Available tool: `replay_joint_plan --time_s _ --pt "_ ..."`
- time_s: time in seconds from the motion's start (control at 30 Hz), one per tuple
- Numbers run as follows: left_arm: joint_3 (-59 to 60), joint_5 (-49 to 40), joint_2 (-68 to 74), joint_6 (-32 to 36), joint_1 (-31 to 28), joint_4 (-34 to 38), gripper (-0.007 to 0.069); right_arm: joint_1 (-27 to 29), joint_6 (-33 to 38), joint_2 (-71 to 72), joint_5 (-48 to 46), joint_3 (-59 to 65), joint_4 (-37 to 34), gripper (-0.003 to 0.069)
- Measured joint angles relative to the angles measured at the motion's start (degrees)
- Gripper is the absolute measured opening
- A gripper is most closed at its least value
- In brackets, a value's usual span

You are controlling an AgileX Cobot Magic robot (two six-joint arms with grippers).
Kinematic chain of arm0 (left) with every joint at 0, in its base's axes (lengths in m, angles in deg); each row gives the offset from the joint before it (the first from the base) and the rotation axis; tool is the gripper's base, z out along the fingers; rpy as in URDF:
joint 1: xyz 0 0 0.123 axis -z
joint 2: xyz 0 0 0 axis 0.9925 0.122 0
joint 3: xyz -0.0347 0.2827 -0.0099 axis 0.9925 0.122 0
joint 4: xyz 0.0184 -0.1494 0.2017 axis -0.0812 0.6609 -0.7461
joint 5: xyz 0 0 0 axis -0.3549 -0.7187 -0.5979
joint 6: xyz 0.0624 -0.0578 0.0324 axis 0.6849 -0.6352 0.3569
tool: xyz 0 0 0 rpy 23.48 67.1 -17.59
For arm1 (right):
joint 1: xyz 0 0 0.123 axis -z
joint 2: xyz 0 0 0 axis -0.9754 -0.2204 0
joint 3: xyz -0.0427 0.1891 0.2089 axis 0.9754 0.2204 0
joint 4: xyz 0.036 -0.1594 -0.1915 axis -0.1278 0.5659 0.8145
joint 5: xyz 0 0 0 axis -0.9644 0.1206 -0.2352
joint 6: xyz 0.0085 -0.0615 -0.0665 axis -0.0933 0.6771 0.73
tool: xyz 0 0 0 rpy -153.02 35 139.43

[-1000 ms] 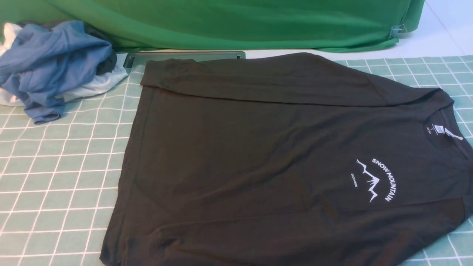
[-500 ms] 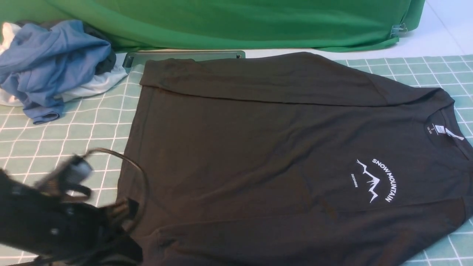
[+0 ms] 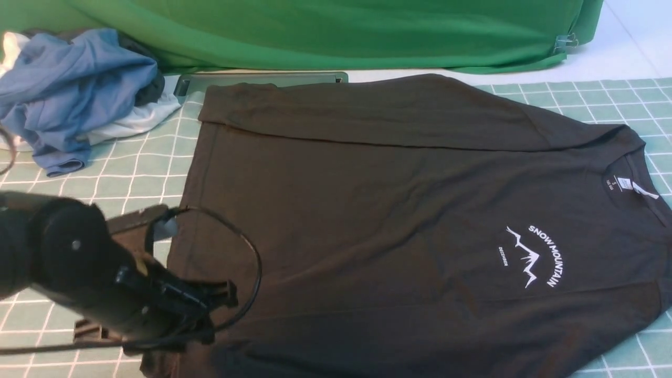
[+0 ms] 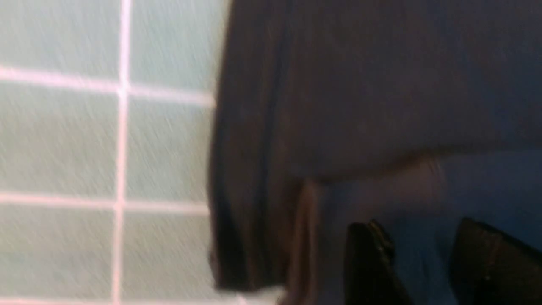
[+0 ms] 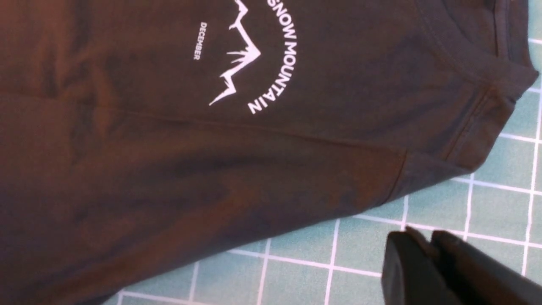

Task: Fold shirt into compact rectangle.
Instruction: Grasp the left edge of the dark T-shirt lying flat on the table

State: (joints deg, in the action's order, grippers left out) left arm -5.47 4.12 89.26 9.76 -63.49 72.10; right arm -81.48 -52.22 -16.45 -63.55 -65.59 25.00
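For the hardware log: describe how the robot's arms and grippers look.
The left arm is matte black with a rounded joint housing and a thin black cable looping off it. The left gripper and right gripper have black, blunt fingers. No markings show.

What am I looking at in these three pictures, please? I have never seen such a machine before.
It is a robot with two arms. The wide picture looks forward from between them; the other two come from a small camera on each wrist. A black shirt lies flat on a checked green cloth, with a pile of blue and white clothes nearby. The left fingers are apart over the shirt's edge; the right fingers are together near its shoulder. Neither holds anything.
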Motion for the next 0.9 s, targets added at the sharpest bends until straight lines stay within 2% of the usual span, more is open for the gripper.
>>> replay_joint_plan --time_s 0.07,0.17,0.57,0.7,0.8,0.83,0.9 --pt "-0.2 0.1 1.9 -0.4 0.0 -1.5 0.0313 0.0 0.0 0.0 0.0 0.0 0.0 0.0097" --pt "-0.2 0.6 4.4 -0.5 0.0 -2.0 0.0344 0.0 0.0 0.0 0.0 0.0 0.0 0.0106" --pt "-0.9 1.7 9.2 -0.5 0.0 -2.2 0.0353 0.0 0.0 0.0 0.7 0.0 0.0 0.0125" --pt "-0.9 1.5 9.2 -0.5 0.0 -2.6 0.0301 0.0 0.0 0.0 0.7 0.0 0.0 0.0128" --pt "-0.9 1.6 9.3 -0.5 0.0 -2.5 0.0204 0.0 0.1 0.0 0.7 0.0 0.0 0.0136" --pt "-0.9 1.9 9.3 -0.6 0.0 -2.1 0.0129 0.0 0.1 0.0 0.8 0.0 0.0 0.0141" --pt "-0.9 2.1 9.3 -0.6 0.0 -1.8 0.0077 0.0 0.1 0.0 0.8 0.0 0.0 0.0144"
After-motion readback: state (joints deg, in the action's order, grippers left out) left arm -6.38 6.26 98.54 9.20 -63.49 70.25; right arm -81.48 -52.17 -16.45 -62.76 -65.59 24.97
